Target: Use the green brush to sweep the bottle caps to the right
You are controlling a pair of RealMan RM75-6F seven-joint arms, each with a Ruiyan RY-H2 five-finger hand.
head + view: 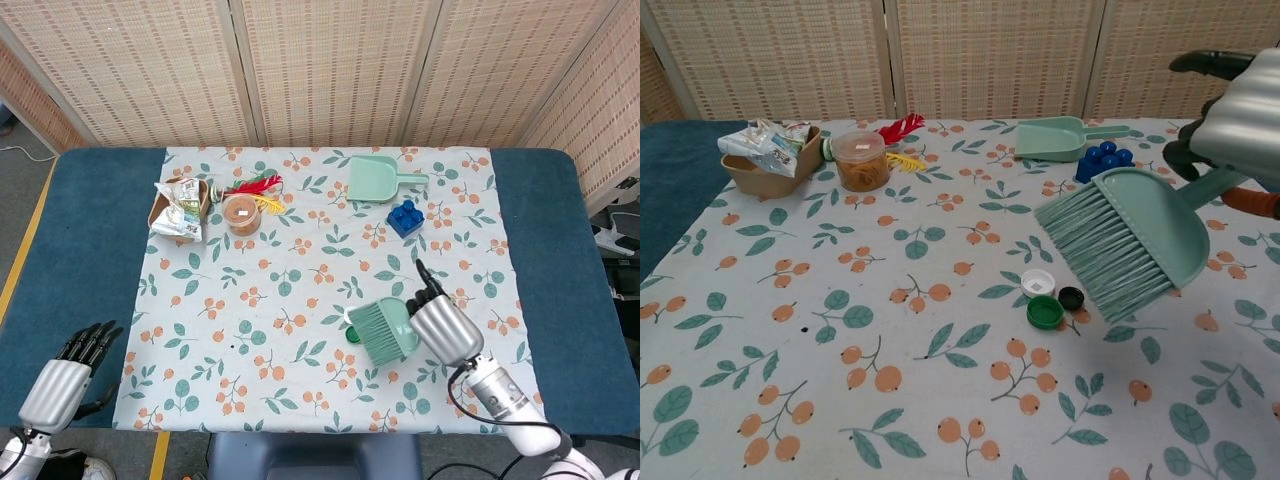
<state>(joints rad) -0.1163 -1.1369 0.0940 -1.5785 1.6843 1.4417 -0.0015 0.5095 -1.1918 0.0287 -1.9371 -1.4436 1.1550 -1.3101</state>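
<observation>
My right hand (445,328) (1238,110) grips the handle of the green brush (384,331) (1124,240) and holds it lifted off the cloth, bristles tilted down to the left. Below the bristles lie three bottle caps close together: a white cap (1038,283), a small black cap (1071,297) and a green cap (1045,312). In the head view the brush hides most of them; only the green cap's edge (353,335) shows. My left hand (68,371) hangs off the table's front left corner, fingers apart, holding nothing.
At the back stand a green dustpan (376,179) and a blue toy block (405,217). Back left hold a cardboard box of packets (178,209), a clear jar (242,213) and red and yellow feathers (259,186). The floral cloth (270,340) covers the table.
</observation>
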